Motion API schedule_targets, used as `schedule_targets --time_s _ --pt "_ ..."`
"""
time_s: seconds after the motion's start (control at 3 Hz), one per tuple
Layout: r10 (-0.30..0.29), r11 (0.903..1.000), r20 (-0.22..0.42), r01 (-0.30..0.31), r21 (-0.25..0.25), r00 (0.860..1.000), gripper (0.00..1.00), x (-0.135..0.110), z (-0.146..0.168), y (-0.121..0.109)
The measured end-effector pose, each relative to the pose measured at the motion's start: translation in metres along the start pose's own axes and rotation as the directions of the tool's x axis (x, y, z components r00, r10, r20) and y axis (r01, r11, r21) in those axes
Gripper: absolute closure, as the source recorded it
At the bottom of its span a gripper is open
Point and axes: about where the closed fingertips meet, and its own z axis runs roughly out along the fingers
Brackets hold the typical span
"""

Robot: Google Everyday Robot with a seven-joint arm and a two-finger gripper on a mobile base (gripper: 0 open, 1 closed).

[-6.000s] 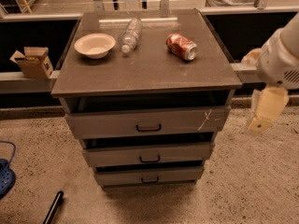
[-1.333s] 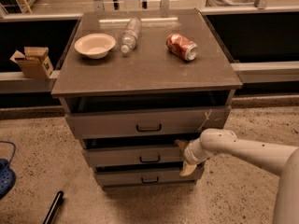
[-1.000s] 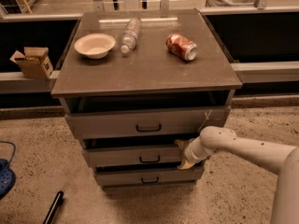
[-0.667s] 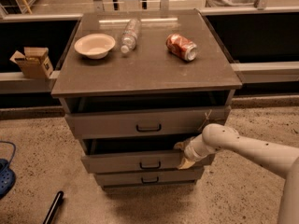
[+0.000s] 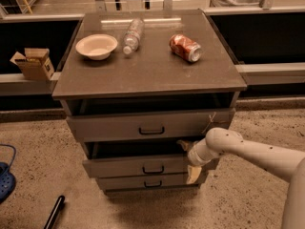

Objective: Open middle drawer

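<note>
The middle drawer (image 5: 138, 166) is the second of three grey drawers in the cabinet, with a plain front and a small black bar handle (image 5: 153, 169). It stands pulled out a little, with a dark gap above its front. My gripper (image 5: 188, 160) is at the right end of that front, on the end of my white arm (image 5: 248, 151) that comes in from the right. One finger (image 5: 184, 145) reaches over the top edge into the gap and the other (image 5: 193, 174) hangs down in front, so the gripper is open around the drawer front.
The top drawer (image 5: 114, 125) is slightly out, and the bottom drawer (image 5: 128, 182) sits under the middle one. On the cabinet top (image 5: 152, 73) are a bowl (image 5: 96, 46), a plastic bottle (image 5: 132, 35) and a red can (image 5: 186, 47). A cardboard box (image 5: 33, 63) is at left. A black object (image 5: 53, 213) lies on the floor.
My arm came in from the right to the middle drawer's right end. The middle drawer has slid out toward me, and the gap above it has grown.
</note>
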Motion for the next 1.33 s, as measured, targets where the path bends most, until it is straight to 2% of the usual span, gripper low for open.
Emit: schedule_targets --time_s 0.33,0.67,1.0,1.33 --pt "0.0 1.0 0.0 0.0 0.0 1.0 0.0 0.0 0.0 0.0" --pt "0.009 0.9987 -0.015 -0.009 -0.051 1.0 0.01 -0.007 0.004 0.007" --pt "0.015 0.9921 -0.025 -0.018 -0.125 1.0 0.17 -0.017 -0.01 0.026" --pt "0.01 0.9736 -0.017 -0.014 -0.228 1.0 0.34 -0.026 -0.023 0.057"
